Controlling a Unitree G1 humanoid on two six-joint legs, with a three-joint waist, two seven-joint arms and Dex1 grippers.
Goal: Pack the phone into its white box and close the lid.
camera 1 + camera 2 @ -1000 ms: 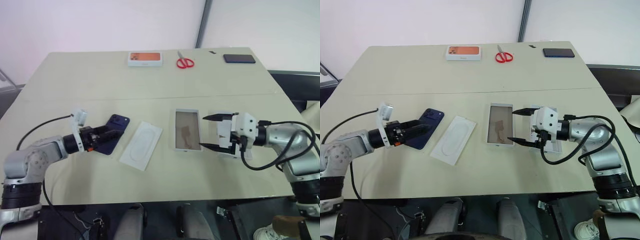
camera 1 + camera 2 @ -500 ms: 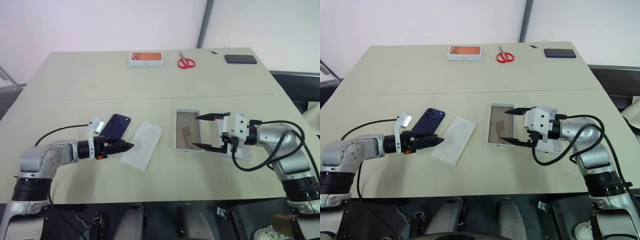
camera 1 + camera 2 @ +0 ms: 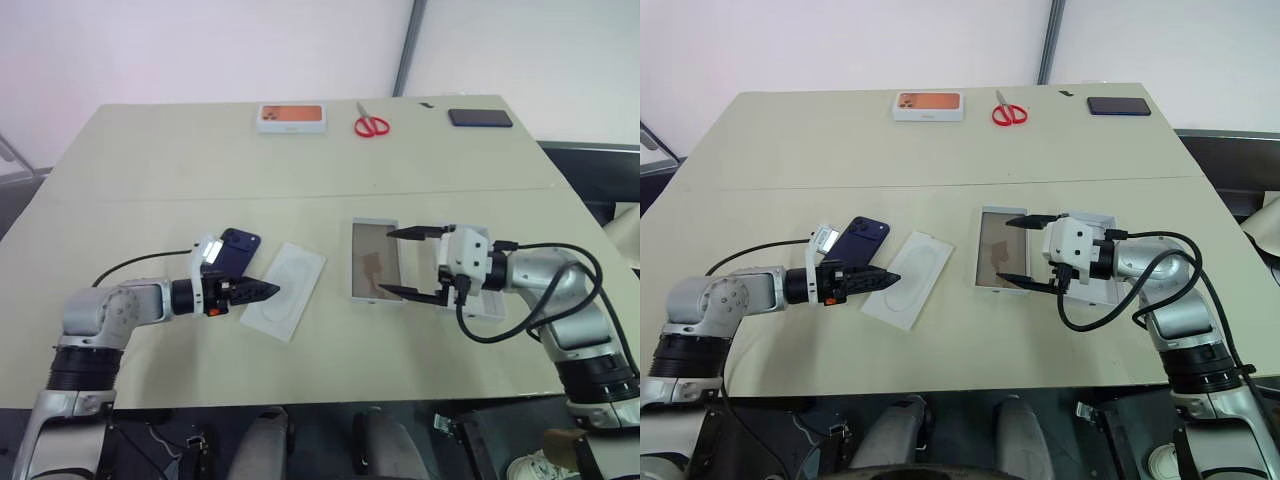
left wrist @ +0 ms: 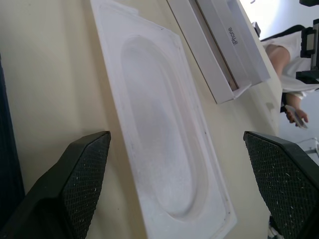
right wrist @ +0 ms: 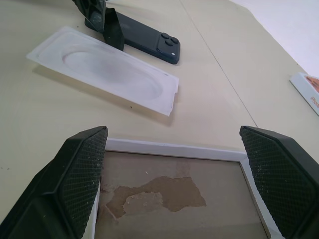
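Observation:
The dark blue phone [image 3: 238, 243] lies face down at mid left, its near end hidden behind my left wrist. My left gripper [image 3: 260, 292] is open and empty, its tips over the near left edge of a flat white insert [image 3: 288, 288]. The white box [image 3: 352, 262], with its brownish floor, lies right of the insert. My right gripper [image 3: 387, 263] hovers open above the box, one finger toward each end. The lid [image 3: 1098, 216] sits just right of the box, mostly hidden behind that gripper. The right wrist view shows the box rim [image 5: 169, 148] and the phone [image 5: 149, 40].
Along the far table edge lie an orange-printed white box [image 3: 291, 117], red scissors [image 3: 370, 125] and a black handset [image 3: 480, 118]. A person's hand [image 4: 293, 110] shows past the table's right side. Bare tabletop stretches between the far row and the near row.
My left gripper has swung right, from over the phone's near end to the insert's edge. The phone lies where it was. The right gripper has barely moved.

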